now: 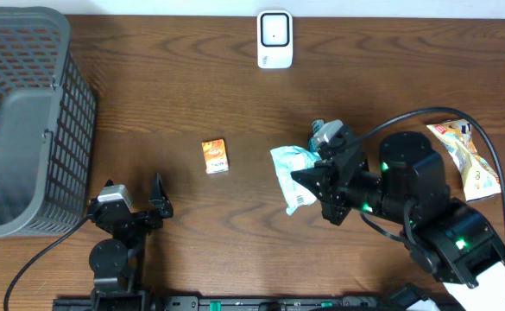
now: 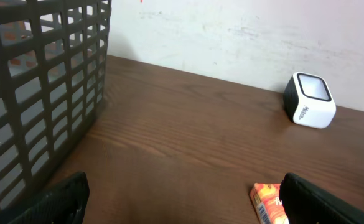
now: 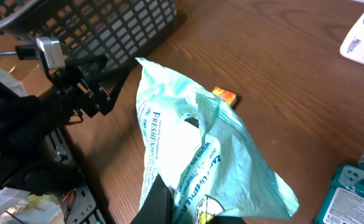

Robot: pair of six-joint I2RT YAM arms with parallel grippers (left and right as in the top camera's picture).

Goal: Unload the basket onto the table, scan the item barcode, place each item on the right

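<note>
My right gripper (image 1: 311,187) is shut on a pale green wipes packet (image 1: 292,175), which it holds off the table. In the right wrist view the packet (image 3: 194,149) fills the middle, printed side up, with the gripper (image 3: 191,214) pinching its lower edge. The white scanner (image 1: 274,39) stands at the far edge of the table and also shows in the left wrist view (image 2: 310,99). My left gripper (image 1: 133,201) rests open near the front left, its fingers (image 2: 322,199) wide apart with nothing between them.
A small orange box (image 1: 215,156) lies mid-table, just by my left gripper's right finger (image 2: 266,200). A grey mesh basket (image 1: 66,104) stands at the left. A teal bottle (image 1: 325,131) sits behind the right arm, and a yellow snack bag (image 1: 470,155) lies at far right.
</note>
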